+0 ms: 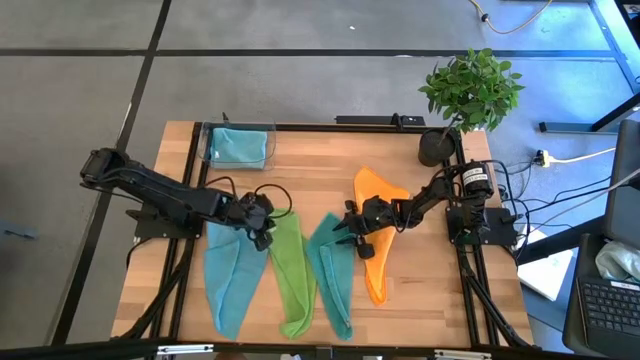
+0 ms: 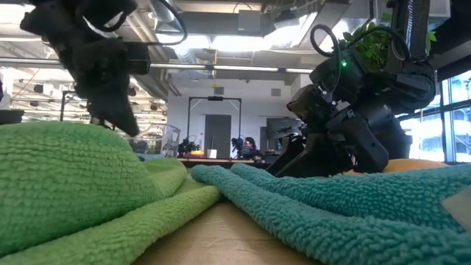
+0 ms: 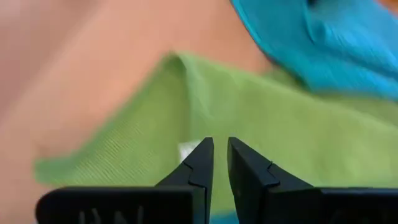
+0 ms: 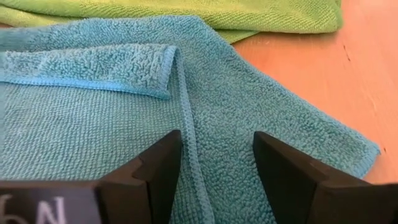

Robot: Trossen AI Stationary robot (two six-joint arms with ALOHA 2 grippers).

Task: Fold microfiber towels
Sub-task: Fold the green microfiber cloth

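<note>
Four microfiber towels lie as long strips side by side on the wooden table: light blue, lime green, teal and orange. My left gripper hangs just above the lime green towel's far end. Its fingers are all but shut, with a thin slit and no cloth between them. My right gripper is open, low over the teal towel's far end. One corner of the teal towel is folded over. My right gripper stands with its two fingers spread over the teal towel's far end, slanting down from the table's right side. Whether the fingertips touch the cloth I cannot tell.
A clear box at the far left holds a folded light blue towel. A potted plant stands at the far right corner. Bare wood lies between the box and the strips.
</note>
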